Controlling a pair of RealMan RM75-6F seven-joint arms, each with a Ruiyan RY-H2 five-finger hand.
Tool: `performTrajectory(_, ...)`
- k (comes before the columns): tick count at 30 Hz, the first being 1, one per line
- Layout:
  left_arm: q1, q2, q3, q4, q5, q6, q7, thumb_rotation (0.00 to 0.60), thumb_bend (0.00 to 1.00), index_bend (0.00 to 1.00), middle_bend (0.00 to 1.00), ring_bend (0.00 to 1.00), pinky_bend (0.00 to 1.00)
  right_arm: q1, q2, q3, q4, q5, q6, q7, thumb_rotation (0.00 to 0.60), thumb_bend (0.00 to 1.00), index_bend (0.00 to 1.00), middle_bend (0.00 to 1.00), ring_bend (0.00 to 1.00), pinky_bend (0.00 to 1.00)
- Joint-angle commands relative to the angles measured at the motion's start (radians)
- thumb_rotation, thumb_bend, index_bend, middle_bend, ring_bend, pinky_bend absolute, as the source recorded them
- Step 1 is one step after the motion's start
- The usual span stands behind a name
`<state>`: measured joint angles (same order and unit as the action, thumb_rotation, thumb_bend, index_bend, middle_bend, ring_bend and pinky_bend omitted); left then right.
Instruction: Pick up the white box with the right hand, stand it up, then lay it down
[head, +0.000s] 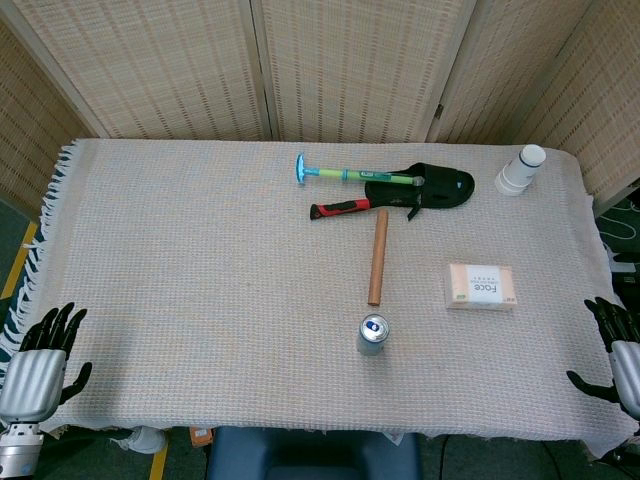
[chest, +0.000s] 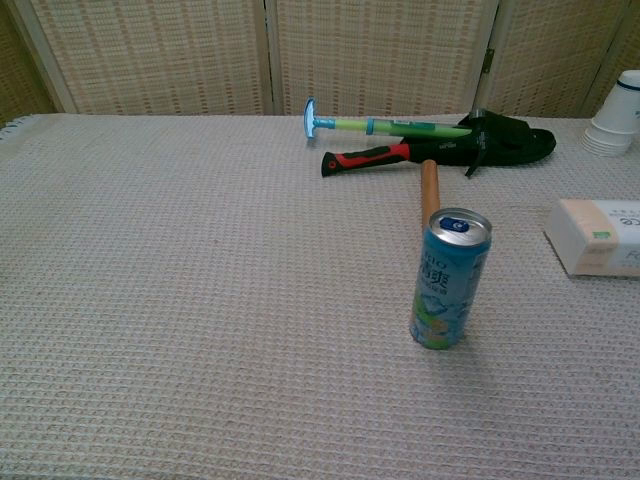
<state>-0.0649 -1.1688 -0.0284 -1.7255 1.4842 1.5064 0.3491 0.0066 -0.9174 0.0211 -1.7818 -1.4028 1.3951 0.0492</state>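
Head view: the white box (head: 482, 285) lies flat on the cloth-covered desk (head: 200, 280), toward the right side, its printed face up. Right hand (head: 618, 350) hovers at the desk's right edge, fingers spread and holding nothing, well apart from the box. Left hand (head: 42, 360) hovers at the near left corner, fingers likewise spread and empty. A drink can (head: 372, 334) stands upright near the front centre, just in front of a wooden rod (head: 379, 256). Farther back lie a red-handled tool (head: 345, 208), a green-and-blue tool (head: 350, 174) and a black pouch (head: 435, 186). Stacked paper cups (head: 521, 170) stand at the far right corner. Chest view shows the can (chest: 449, 278) upright and the box (chest: 598, 236) at the right edge; neither hand appears there.
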Motion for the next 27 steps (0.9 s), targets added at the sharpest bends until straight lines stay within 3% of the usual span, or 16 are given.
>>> performTrajectory(1, 0.000, 0.000, 0.001, 0.001, 0.000, -0.001, 0.000, 0.600, 0.34, 0.10, 0.00, 0.00, 0.15, 0.000, 0.000, 0.000, 0.001, -0.001, 0.001, 0.000, 0.600, 0.14, 0.00, 0.01, 0.00, 0.00)
performTrajectory(14, 0.001, 0.006, 0.000, -0.008, -0.002, 0.000, -0.016, 0.600, 0.34, 0.10, 0.00, 0.00, 0.15, 0.010, -0.010, 0.012, 0.009, -0.015, 0.013, -0.020, 0.600, 0.14, 0.00, 0.01, 0.00, 0.00)
performTrajectory(27, 0.002, 0.014, -0.002, -0.012, -0.004, 0.003, -0.028, 0.600, 0.34, 0.10, 0.00, 0.00, 0.15, 0.219, -0.001, 0.113, -0.035, 0.149, -0.235, -0.233, 0.600, 0.14, 0.00, 0.01, 0.00, 0.00)
